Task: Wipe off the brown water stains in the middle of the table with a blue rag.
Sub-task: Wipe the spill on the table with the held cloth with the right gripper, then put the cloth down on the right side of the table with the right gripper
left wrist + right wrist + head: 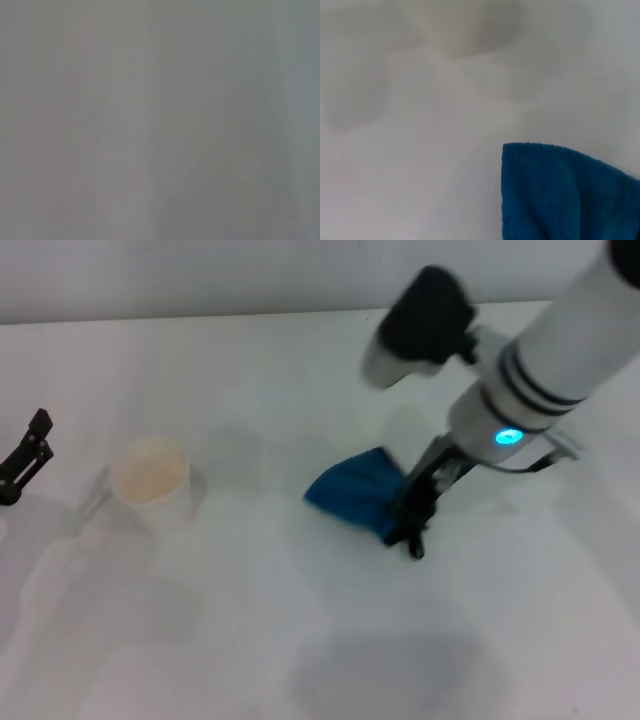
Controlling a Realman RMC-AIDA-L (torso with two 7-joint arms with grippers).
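Table [250,640] white, filling the head view; no brown stain visible on it. Cup [150,478] left of centre. Right tool [412,525] at mid-table, closed on blue rag [352,492], cloth trailing toward the cup. Left tool [25,458] parked at far left, opening impossible to judge. Best pressed flat, swept slowly across the centre.

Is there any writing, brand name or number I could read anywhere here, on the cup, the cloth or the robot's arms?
None can be read.
The cup: no print shows.
The blue rag: no label shows.
The right gripper and its arm: only a glowing blue light, no letters.
The left gripper: no markings show.
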